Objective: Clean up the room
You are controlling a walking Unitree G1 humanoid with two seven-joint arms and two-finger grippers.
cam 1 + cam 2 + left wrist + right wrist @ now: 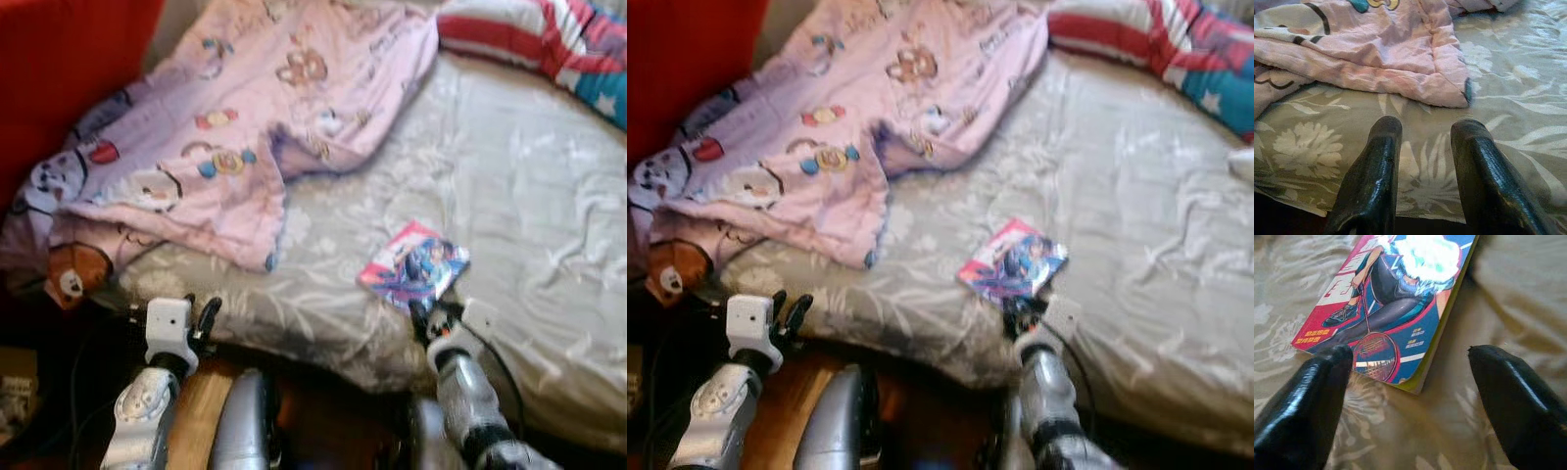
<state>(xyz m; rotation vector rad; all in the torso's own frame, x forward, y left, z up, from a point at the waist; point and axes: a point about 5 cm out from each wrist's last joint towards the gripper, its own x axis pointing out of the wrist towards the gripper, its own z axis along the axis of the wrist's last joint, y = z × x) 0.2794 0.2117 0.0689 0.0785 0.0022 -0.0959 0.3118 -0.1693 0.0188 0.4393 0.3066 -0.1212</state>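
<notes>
Head views: a bed [549,196] with a grey floral-print sheet [323,304] spans the frame. A pink cartoon-print blanket [255,127] lies bunched over the bed's far left part, and a red, white and blue striped pillow [549,34] sits at the far right corner. A brown bear is printed on the blanket at the left edge. A comic book [413,262] lies flat on the sheet near the bed's front edge, cover up, well apart from the blanket. The right gripper [431,318] sits just in front of the book's near corner; the left gripper [201,318] hovers at the bed's front edge below the blanket hem. Picture is soft; no text is readable here. Left wrist view: the left gripper [1422,147] has its two black fingers [1376,171] released with a gap between them, holding nothing, above the floral sheet, the blanket's folded hem [1400,83] just beyond the tips. Right wrist view: the right gripper [1410,357] is spread wide, empty, its fingers [1308,396] either side of the book's near corner. The cover [1396,289] shows a drawn figure with pale hair holding a racket, on red and blue ground. Small lines of yellow characters are on the cover; too blurred to read.
</notes>
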